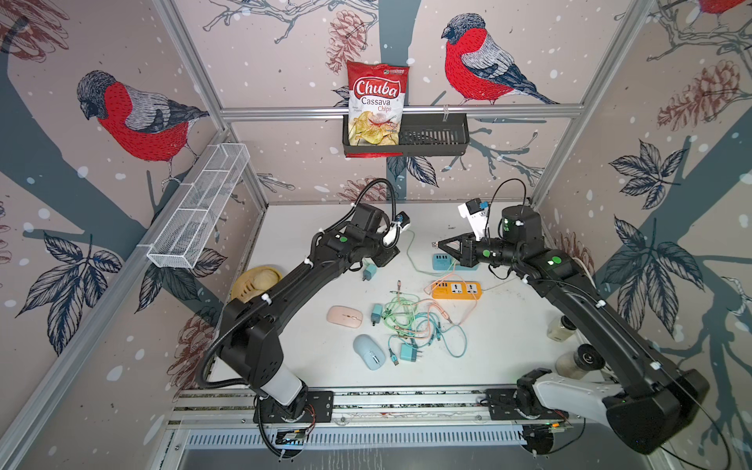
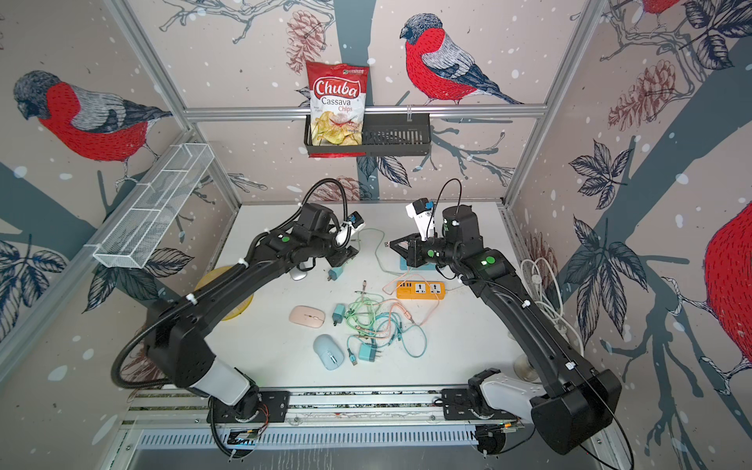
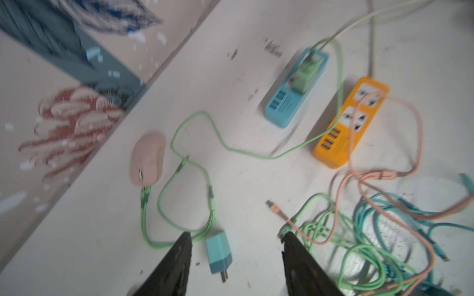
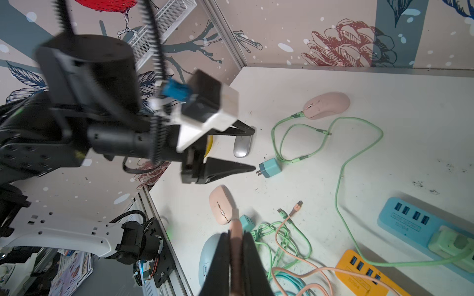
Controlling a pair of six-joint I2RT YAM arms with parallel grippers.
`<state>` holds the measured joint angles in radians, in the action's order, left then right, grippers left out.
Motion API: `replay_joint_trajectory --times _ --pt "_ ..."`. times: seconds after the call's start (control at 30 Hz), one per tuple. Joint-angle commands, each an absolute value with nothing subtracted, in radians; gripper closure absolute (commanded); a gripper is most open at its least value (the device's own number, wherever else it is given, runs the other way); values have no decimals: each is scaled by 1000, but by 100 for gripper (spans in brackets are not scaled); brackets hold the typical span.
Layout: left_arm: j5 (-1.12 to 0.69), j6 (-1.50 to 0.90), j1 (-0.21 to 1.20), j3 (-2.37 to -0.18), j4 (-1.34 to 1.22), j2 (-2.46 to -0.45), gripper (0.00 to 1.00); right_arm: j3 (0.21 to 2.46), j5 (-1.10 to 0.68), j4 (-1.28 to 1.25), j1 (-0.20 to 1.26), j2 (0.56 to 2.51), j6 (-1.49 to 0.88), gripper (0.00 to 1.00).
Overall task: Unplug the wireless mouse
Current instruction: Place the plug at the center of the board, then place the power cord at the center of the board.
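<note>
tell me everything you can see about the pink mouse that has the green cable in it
The pink mouse is a pale, rounded oval of smooth, matte-looking plastic, with a scroll wheel near its front. It lies flat, right side up, on the white table near the back wall. A green cable is plugged into its front end and runs to a green charger seated in the blue power strip. Nothing else touches it.

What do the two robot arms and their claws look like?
Both the left arm and the right arm are black, with a white segment near the base, round green dots, white cable ties and thin black cables. A ribbed black hose runs along the left one. The left claw and right claw are black, pointed and triangular.
</note>
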<state>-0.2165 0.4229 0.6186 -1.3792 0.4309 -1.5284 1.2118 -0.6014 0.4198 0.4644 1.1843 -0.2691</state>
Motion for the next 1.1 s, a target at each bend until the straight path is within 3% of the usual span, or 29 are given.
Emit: replay_joint_trajectory --times 0.0,0.1,0.37,0.8,0.83,0.87,0.9,0.93,1.07 --pt "-490 523 674 -1275 222 -1439 35 1223 -584 381 466 1165 -298 100" --pt "-553 531 708 -1155 28 -1386 31 1253 -551 406 457 1143 -302 100" --pt "-546 470 753 -1080 -151 -1414 25 1367 -570 478 379 1068 -316 100" --pt "-433 524 847 -1358 69 -1705 30 1487 -596 572 352 1044 -306 100" --pt "-438 529 847 -1361 78 -1713 37 1494 -593 581 350 1040 -300 100" --pt "-452 540 846 -1366 94 -1724 56 1500 -589 589 348 1036 -295 100" --pt "-460 545 845 -1376 113 -1730 84 1503 -583 596 343 1033 -290 100" --pt "-453 544 845 -1384 130 -1735 100 1505 -576 601 338 1027 -286 100" --pt "-341 560 844 -1408 222 -1701 100 1497 -513 617 327 1008 -267 100"
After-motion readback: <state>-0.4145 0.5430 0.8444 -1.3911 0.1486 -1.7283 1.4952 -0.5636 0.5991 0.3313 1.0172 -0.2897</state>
